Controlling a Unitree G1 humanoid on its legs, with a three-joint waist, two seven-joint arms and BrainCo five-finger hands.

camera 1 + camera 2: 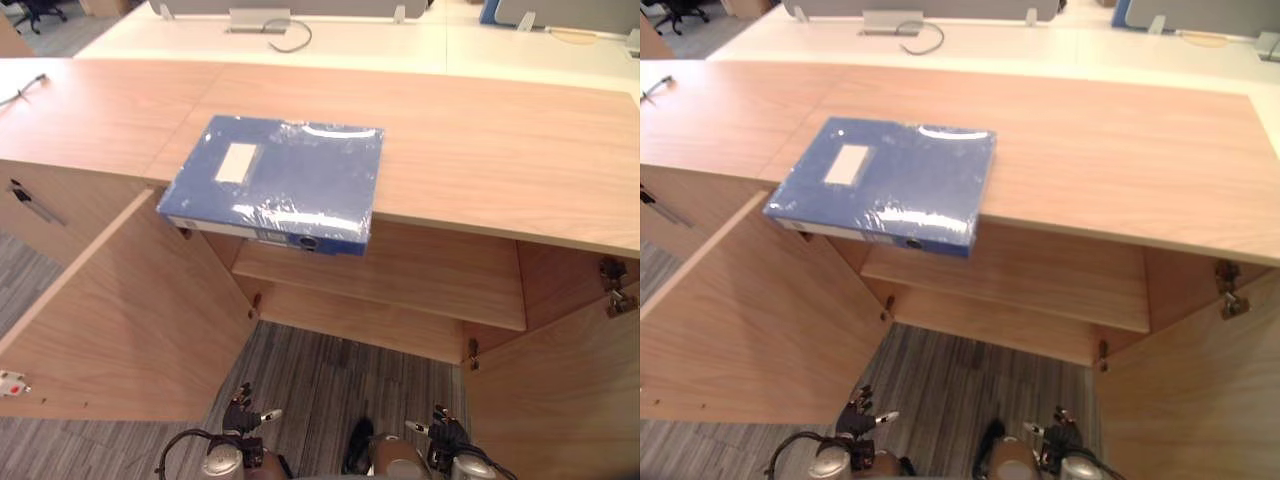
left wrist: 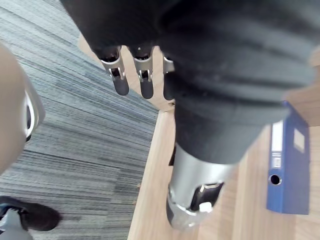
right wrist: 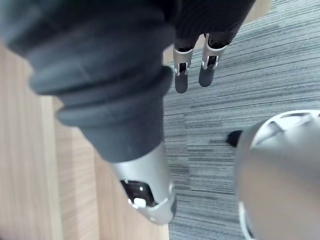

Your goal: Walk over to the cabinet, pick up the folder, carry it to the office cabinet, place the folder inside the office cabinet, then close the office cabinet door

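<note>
Left of the left hand: the cabinet's left door [image 1: 130,310] swung wide open, a flat panel of pale wood-grain laminate.

Left hand [image 1: 240,412]: low over the carpet [image 1: 320,380], which is grey with fine ribbed stripes. In its wrist view we see the fingers [image 2: 142,75] hanging straight and loose, with nothing in them; the hand is released.

Ahead of and above the left hand, well apart from it: the folder [image 1: 275,180]. It is a blue, rectangular box file wrapped in glossy clear film that catches the light. There is a white oblong label on its cover and a round finger hole in its spine. It lies flat on the cabinet top [image 1: 480,140], a smooth wood-grain board. Its spine end juts out past the front edge, over the open compartment. Neither hand touches it.

Between the two hands and further forward: the inner shelf [image 1: 400,270], a bare board of the same laminate.

Right hand [image 1: 447,430]: low over the same carpet, level with the left hand. Its fingers [image 3: 181,75] are straight and slack, holding nothing.

Right of the right hand: the right door [image 1: 560,400], also open, with a metal hinge at its upper edge.

Far beyond both hands: a white desk [image 1: 400,45] with a grey cable [image 1: 290,40] looped on it.
</note>
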